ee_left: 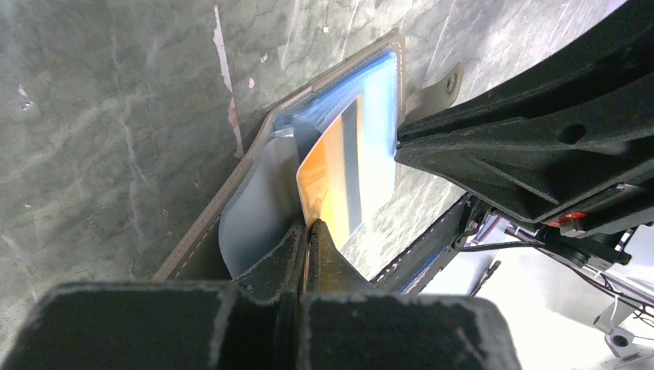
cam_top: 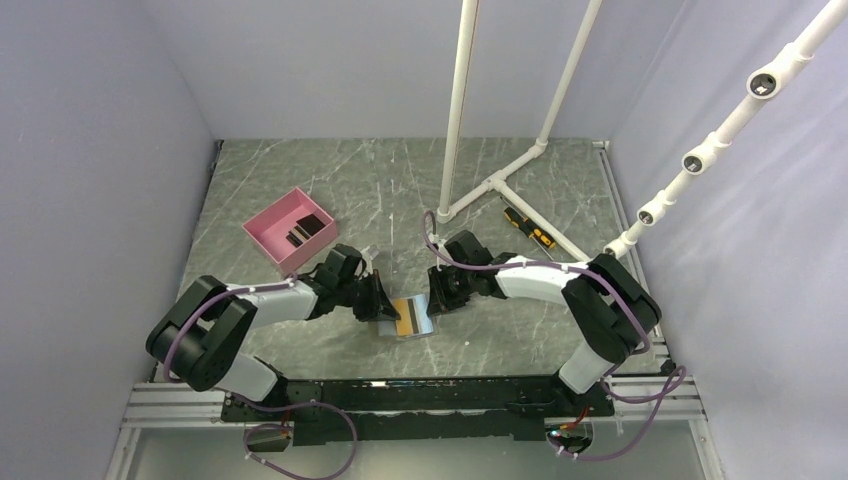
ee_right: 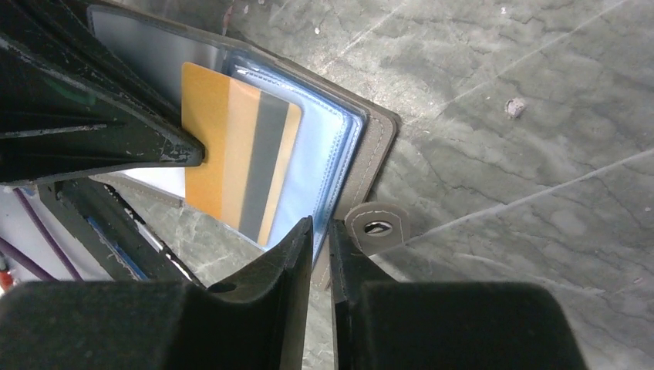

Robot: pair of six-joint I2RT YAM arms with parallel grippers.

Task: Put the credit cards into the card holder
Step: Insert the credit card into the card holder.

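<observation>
Open grey folding card holder [ee_right: 379,135] with light blue lining on grey marbled table [cam_top: 380,190] between both arms, left gripper [ee_left: 308,228] clamped on thin orange plastic credit card [ee_right: 224,146] angled over the blue sleeves, right gripper [ee_right: 320,231] slightly open at the holder's edge, black cards [cam_top: 308,229] in pink box [cam_top: 262,248].

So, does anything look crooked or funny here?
Yes: the orange plastic card with a grey stripe lies askew on the open grey wallet with blue lining, pinched by the left gripper.
</observation>
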